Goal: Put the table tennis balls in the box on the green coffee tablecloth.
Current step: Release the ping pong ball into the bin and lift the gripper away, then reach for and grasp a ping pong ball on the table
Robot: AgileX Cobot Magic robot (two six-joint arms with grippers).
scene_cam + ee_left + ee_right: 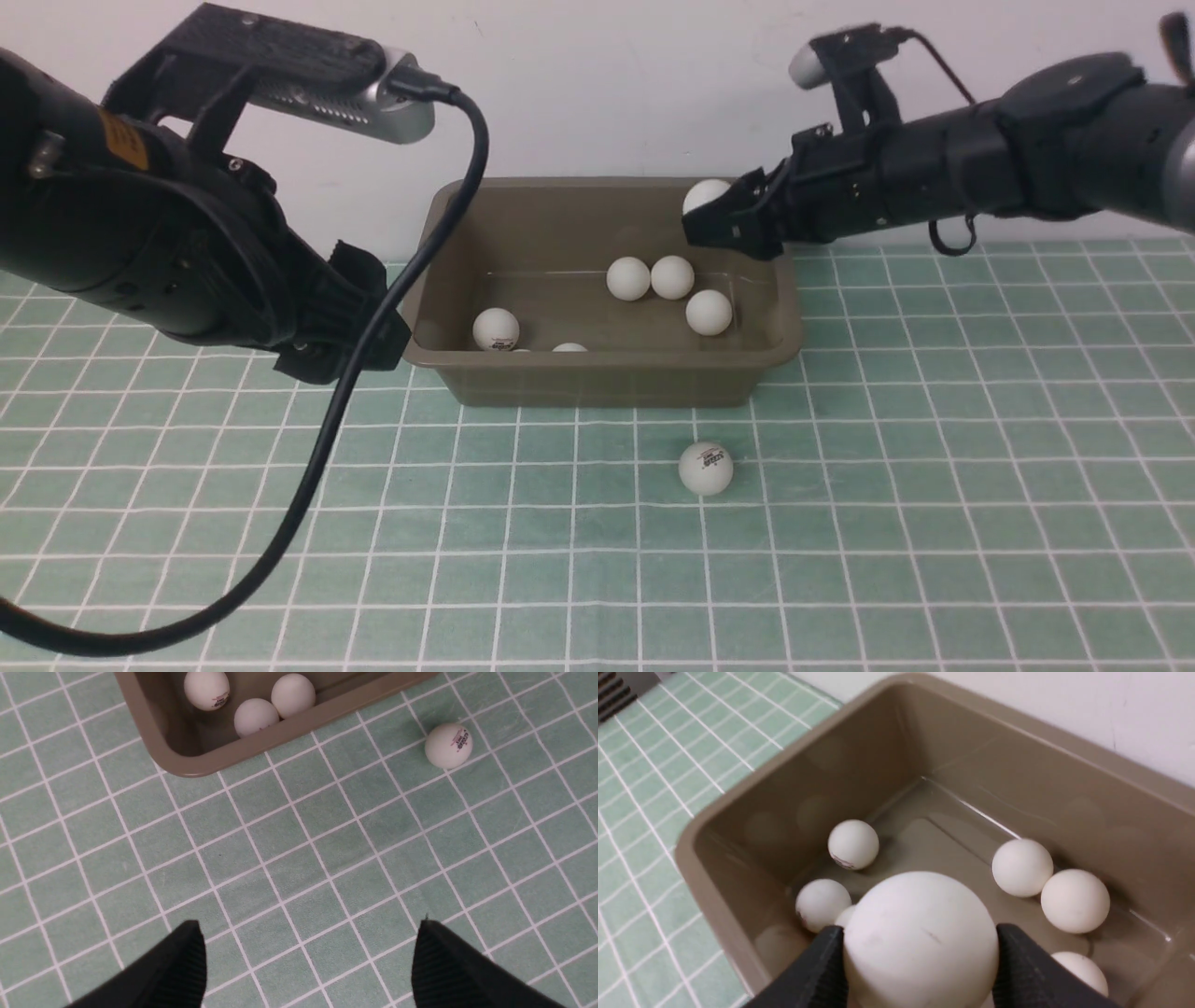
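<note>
Grips white ball (920, 938) over box (616, 378) in right end effector (724, 222), with left end effector (308, 926) agape; leaves spare ball (705, 468) on green cloth (934, 467) at box's 6 o'clock.

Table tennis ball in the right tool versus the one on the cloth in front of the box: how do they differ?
The held ball is clamped in the right tool over the box; the loose ball lies free on the green tablecloth before it. The loose ball shows a printed logo; the held ball shows only faint scuffs. Both are white, neither yet in the box.
</note>
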